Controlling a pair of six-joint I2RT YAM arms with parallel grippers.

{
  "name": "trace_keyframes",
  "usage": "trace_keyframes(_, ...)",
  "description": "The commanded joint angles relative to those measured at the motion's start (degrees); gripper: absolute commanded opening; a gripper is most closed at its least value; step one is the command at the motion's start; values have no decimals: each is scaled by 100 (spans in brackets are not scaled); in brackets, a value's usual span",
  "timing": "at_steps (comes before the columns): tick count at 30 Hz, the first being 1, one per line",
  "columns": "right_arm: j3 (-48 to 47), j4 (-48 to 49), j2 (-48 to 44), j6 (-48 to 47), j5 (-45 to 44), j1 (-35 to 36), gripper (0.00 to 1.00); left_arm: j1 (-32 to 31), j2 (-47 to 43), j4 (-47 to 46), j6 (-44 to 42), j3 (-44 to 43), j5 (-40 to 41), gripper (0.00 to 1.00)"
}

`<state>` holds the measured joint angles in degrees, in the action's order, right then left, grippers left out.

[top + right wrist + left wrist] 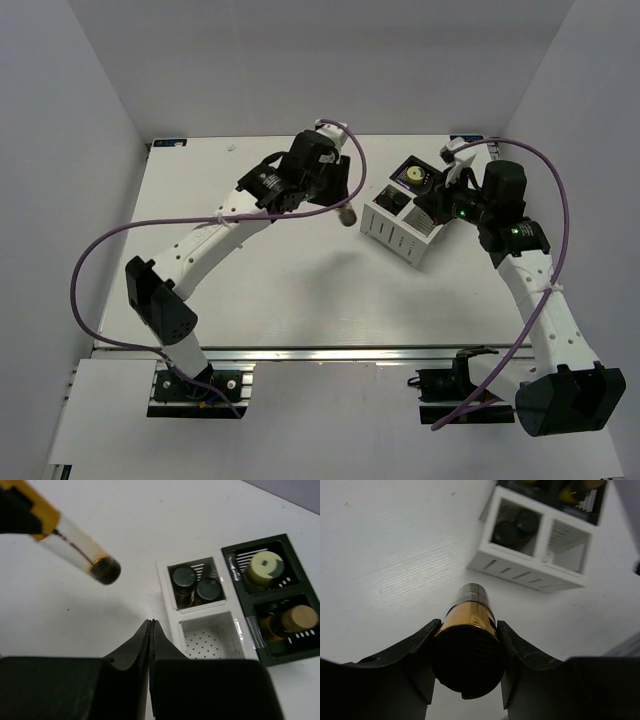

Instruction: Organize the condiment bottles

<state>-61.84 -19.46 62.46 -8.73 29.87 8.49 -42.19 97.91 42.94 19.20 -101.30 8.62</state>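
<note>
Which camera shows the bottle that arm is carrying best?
The right wrist: the bottle shows side-on, dark cap to yellow body. The left wrist sees it close but end-on; the top view, just a small speck.

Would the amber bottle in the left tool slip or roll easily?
The amber bottle looks glossy and round, so it may slip in the left tool. Laid down, it would probably roll; upright, its slim body may tip.

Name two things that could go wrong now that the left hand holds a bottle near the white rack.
The amber bottle, clamped near one end by the left hand, might slip. One white rack compartment already holds two dark-capped bottles; aiming there risks a knock.
</note>
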Motion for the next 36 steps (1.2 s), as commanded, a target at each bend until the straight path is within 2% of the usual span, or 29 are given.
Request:
trace_keyframes(1,-380,197,-190,468,-727,-172,0,-297,-404,-92,136,-487,-272,0)
trace_keyframes(7,-434,197,-304,653,-1158,-366,0,-824,96,-347,84,-1496,-537,0)
trace_keyframes(17,-223,171,-576,829,-1396,-752,0,-1133,1651,-875,49,-2929,-686,0)
trace_keyframes(29,93,215,-805,960,-1194,-1113,0,-1177,2320,-928,-4,-3054,-519,0)
trace_keyframes(32,129,250,-814,961,-1168,-1130,0,-1186,2469,-910,22,-3054,-633,18)
trace_keyframes(33,137,250,-814,970,-1167,-1130,0,-1194,2505,-901,31,-3054,-660,36)
trace_keyframes(36,190,250,-840,944,-1159,-1139,0,-1221,2645,-919,66,-3106,-748,61)
